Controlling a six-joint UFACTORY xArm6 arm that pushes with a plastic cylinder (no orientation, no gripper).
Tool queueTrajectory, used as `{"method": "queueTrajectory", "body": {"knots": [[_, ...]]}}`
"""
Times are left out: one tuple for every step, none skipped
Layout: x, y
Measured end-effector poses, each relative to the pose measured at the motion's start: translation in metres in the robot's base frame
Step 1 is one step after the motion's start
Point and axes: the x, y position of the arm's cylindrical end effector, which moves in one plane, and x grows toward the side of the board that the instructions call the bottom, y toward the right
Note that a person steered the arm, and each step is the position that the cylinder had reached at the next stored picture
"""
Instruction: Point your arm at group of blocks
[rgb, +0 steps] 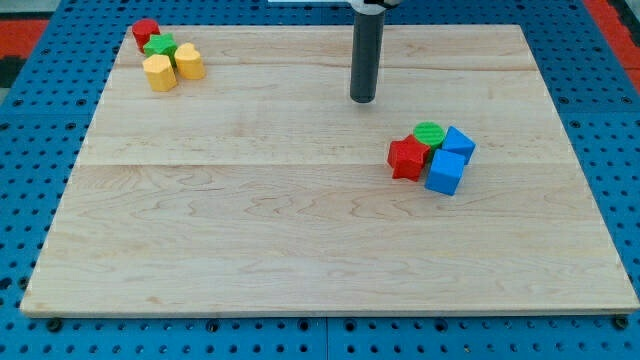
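My tip (362, 99) stands on the wooden board (250, 230), in the upper middle. A group of blocks lies to its lower right: a red star-shaped block (407, 159), a green round block (429, 133), a blue cube (458, 144) and a blue triangular block, all touching. My tip is apart from this group, about a block's width up and to the left of the green round block. A second group sits at the top left corner: a red block (146, 32), a green star-shaped block (160, 46), a yellow block (159, 73) and a second yellow block (189, 62).
The board rests on a blue pegboard table (30, 130). A red patch (20, 25) shows at the view's top left, and another (615, 20) at the top right.
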Motion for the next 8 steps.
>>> {"method": "queueTrajectory", "body": {"knots": [[0.000,0.000],[0.002,0.044],[-0.005,0.044],[-0.031,-0.036],[-0.089,-0.073],[-0.123,-0.146],[-0.142,-0.172],[-0.143,-0.214]]}}
